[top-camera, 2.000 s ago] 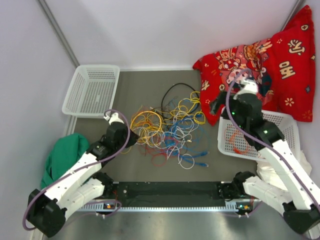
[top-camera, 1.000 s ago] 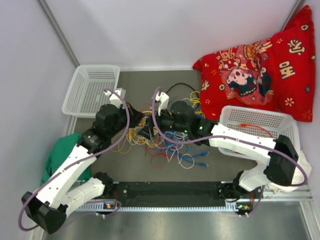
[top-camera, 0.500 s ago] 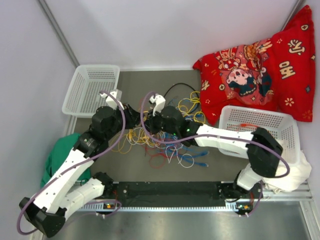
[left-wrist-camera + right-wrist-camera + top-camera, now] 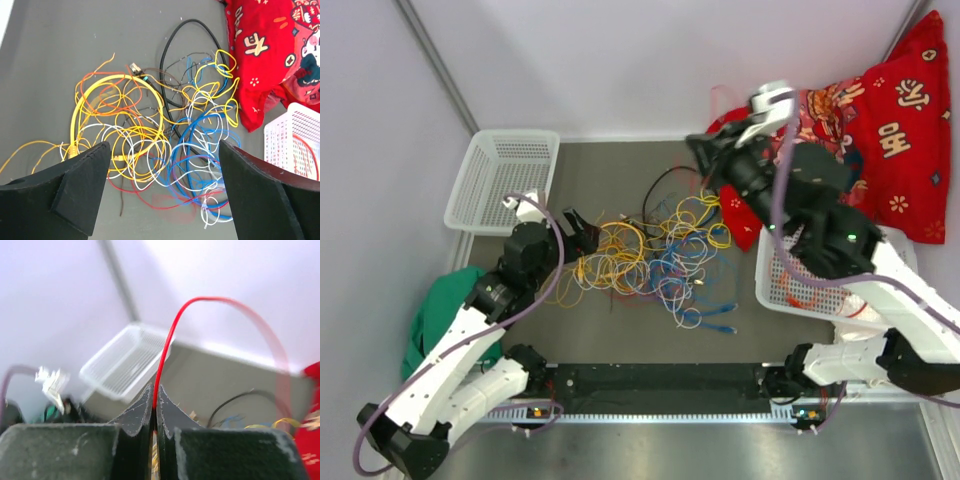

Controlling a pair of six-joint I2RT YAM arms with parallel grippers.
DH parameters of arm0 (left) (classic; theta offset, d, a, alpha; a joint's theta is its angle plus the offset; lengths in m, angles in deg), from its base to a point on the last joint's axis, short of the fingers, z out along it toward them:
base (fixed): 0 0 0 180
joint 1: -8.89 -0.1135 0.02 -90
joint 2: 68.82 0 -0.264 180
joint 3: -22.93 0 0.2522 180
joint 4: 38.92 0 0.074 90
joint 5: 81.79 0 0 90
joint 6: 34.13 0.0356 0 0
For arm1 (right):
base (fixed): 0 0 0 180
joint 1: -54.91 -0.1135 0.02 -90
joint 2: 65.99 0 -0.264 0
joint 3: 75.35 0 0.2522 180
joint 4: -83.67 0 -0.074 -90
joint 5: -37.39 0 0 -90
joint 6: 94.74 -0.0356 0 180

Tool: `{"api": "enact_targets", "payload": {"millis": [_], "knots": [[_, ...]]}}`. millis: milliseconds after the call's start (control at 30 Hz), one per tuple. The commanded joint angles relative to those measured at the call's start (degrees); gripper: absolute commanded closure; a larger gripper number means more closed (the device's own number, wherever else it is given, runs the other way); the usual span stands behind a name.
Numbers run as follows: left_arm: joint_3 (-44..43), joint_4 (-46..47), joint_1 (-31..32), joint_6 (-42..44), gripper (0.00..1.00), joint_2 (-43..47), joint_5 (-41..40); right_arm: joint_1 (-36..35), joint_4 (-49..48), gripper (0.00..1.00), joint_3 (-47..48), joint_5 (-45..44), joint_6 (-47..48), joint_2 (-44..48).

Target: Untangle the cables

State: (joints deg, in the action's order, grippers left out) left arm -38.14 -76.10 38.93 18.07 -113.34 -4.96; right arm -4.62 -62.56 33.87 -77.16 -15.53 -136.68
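The cables (image 4: 655,255) lie as a loose tangle of yellow, blue, white, orange, red and black wires mid-table; in the left wrist view the cables (image 4: 165,125) spread between and beyond my fingers. My left gripper (image 4: 580,231) hovers at the tangle's left edge, open and empty; the left gripper (image 4: 165,146) shows both black fingers (image 4: 75,190) wide apart. My right gripper (image 4: 700,152) is raised high above the table's far right, shut on a thin red cable (image 4: 175,325). That cable arcs up from the right gripper (image 4: 154,392) and back down to the right.
A white basket (image 4: 505,180) stands at the far left. A second white basket (image 4: 840,250), with an orange wire inside, stands at the right. Behind it lies a red patterned cloth (image 4: 880,110). A green cloth (image 4: 445,305) hangs off the left edge.
My right gripper has risen from the tangle, up and to the right, drawing a red cable with it. My left gripper has opened and drawn back to the left.
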Motion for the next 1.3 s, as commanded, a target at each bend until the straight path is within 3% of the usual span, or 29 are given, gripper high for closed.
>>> {"api": "enact_targets", "payload": {"millis": [0,233,367,433,533,600,700,833,900,1067,1267], "knots": [[2.66,4.08,-0.07,-1.75,0.09,1.71,1.39,-0.59,9.52,1.0,8.15,-15.14,10.51,2.05],[6.18,8.04,-0.07,-2.1,0.14,1.54,6.49,0.72,6.01,1.0,10.98,-26.58,18.42,6.18],[6.62,7.86,-0.16,-2.54,0.15,0.39,7.63,2.83,-4.05,1.0,7.73,-36.07,25.96,9.78],[7.14,8.74,-0.07,-2.8,0.14,0.48,8.5,4.41,-6.03,1.0,7.28,-35.74,27.13,12.76],[9.51,15.14,0.02,-3.59,0.11,1.0,12.89,5.21,-5.08,1.0,9.99,-35.21,27.32,13.48],[12.31,24.67,0.02,-4.56,0.01,0.74,19.28,5.3,0.25,1.0,11.76,-34.86,25.3,12.34],[16.88,40.3,0.45,-6.58,0.01,-0.22,25.62,5.3,3.89,1.0,11.95,-33.89,20.55,11.63],[19.36,55.98,3.26,-5.45,0.01,-2.59,28.02,5.3,9.67,1.0,10.71,-31.87,14.23,10.76],[17.27,56.64,5.54,-3.6,0.01,-4.95,27.58,5.21,11.18,1.0,11.24,-31.43,13.16,9.71],[11.98,48.3,7.57,-0.96,0.01,-9.71,27.85,5.39,9.79,1.0,9.31,-34.85,15.97,9.61],[17.41,46.28,8.19,-3.33,0.01,-5.34,25.22,8.72,9.17,1.0,5.79,-35.21,16.15,11.28]]}}
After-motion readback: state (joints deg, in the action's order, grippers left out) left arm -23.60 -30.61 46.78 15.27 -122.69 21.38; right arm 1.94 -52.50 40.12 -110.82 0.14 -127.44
